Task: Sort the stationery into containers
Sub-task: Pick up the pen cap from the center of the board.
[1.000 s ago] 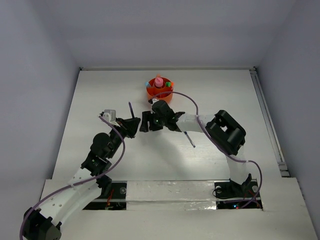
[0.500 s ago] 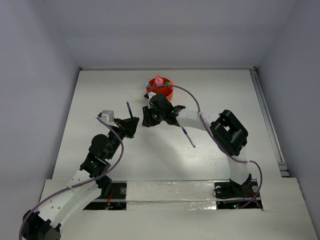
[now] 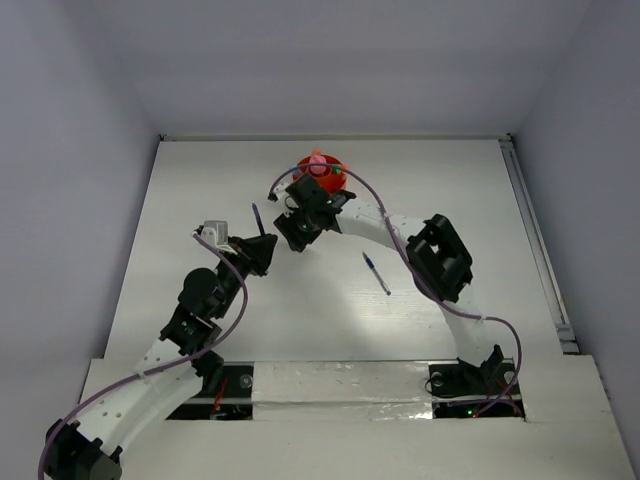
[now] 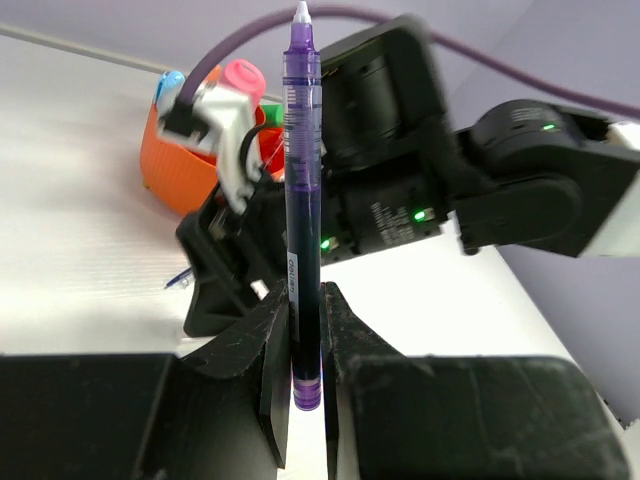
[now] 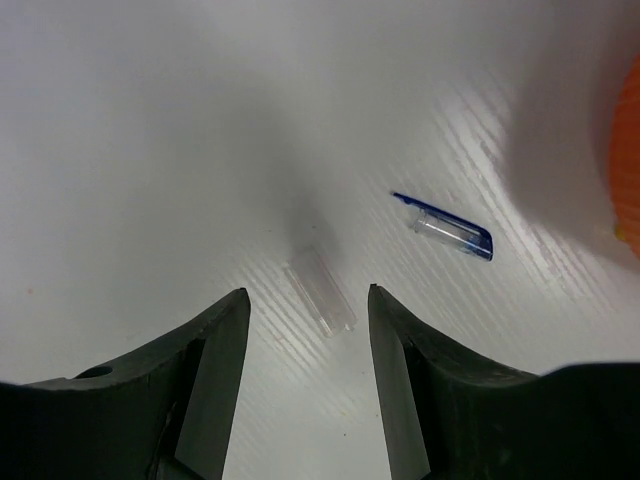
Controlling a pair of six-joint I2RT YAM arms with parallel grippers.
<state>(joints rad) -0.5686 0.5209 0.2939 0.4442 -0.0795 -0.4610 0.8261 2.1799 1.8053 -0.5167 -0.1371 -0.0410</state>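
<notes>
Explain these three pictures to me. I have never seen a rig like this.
These are a left arm and a right arm, bolted at the near edge of a white table, each ending in a two-finger pincer. The wide picture looks down from above and behind them; the other two come from wrist cameras. The left pincer is shut on a purple pen. The right pincer is open above a small clear piece, with a blue cap nearby. At the far side stands an orange cup holding several items. A blue pen lies loose on the table.
</notes>
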